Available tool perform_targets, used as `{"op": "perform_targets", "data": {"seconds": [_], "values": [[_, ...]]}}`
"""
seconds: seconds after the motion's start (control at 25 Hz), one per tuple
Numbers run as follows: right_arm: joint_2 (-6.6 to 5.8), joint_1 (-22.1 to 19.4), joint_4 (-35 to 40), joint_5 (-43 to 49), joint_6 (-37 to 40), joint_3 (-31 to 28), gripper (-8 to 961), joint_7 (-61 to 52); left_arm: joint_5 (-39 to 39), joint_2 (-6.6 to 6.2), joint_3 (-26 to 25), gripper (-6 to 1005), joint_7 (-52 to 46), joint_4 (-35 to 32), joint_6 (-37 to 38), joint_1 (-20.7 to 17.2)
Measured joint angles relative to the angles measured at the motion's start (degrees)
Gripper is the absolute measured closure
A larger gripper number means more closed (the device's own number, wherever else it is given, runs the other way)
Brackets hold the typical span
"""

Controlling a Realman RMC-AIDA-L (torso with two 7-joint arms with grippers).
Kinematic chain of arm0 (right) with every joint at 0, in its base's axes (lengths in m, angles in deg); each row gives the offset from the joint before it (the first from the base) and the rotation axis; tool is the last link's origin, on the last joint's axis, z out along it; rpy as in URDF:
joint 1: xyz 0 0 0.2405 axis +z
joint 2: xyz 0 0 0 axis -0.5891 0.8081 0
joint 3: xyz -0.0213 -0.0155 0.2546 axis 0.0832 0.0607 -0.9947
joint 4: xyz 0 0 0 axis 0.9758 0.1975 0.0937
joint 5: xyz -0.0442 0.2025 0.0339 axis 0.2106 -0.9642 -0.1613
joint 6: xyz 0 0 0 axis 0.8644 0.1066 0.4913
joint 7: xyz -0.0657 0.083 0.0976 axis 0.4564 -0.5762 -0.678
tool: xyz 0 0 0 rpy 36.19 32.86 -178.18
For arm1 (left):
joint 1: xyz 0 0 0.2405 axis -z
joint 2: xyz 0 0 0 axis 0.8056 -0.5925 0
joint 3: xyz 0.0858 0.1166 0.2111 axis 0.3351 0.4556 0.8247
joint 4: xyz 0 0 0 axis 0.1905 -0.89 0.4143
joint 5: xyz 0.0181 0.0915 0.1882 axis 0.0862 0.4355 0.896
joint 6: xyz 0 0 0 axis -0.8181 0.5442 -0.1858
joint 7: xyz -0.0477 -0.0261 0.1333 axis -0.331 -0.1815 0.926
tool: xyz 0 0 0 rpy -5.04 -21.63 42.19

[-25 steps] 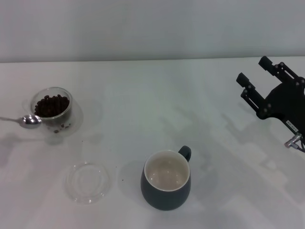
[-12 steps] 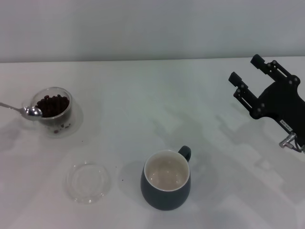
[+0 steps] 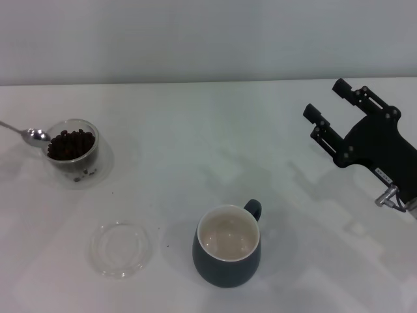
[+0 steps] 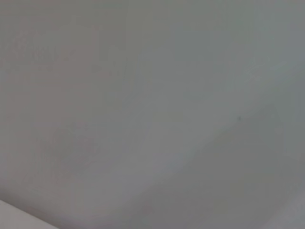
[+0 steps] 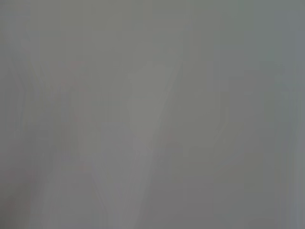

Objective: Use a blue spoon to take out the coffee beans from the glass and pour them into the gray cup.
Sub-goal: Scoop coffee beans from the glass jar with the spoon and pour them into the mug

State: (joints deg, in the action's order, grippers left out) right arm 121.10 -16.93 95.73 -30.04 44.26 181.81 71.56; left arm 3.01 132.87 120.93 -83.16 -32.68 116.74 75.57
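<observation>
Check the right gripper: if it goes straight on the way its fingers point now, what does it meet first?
Nothing, as far as the head view shows. The right gripper, open, points up-left toward bare table; the gray cup and glass sit off that line. Its height is unclear.

A flat, shallow clear dish point(image 3: 120, 248) lies in the lower left of the head view, empty, on a white table point(image 3: 195, 150) that fills most of the frame. A few tiny dark specks point(image 3: 168, 246) dot the tabletop just right of the dish. A plain pale wall point(image 3: 195, 39) runs across the top of the frame. Both wrist views show only blank grey.
</observation>
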Motion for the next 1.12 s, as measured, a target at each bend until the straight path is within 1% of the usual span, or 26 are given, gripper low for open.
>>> {"op": "perform_targets", "data": {"seconds": [0.32,0.56,0.8,1.12], "values": [[0.12,-0.2,0.68,-0.09,0.24,2.85,329,-0.1,6.53,-1.57,0.09,867,-4.98,-0.42,-5.42,3.63],[0.13,-0.47,1.44,-0.22,0.41,4.76,329,-0.11,11.97,-2.01,0.09,867,-8.95,-0.51,-8.4,6.09],[0.13,-0.6,1.54,-0.22,0.47,5.56,329,-0.37,15.45,-2.04,0.07,868,-10.77,-0.53,-10.53,8.04],[0.13,-0.65,1.56,-0.12,0.44,5.65,329,-0.8,17.02,-1.31,0.06,868,-10.6,-0.52,-12.67,9.25]]}}
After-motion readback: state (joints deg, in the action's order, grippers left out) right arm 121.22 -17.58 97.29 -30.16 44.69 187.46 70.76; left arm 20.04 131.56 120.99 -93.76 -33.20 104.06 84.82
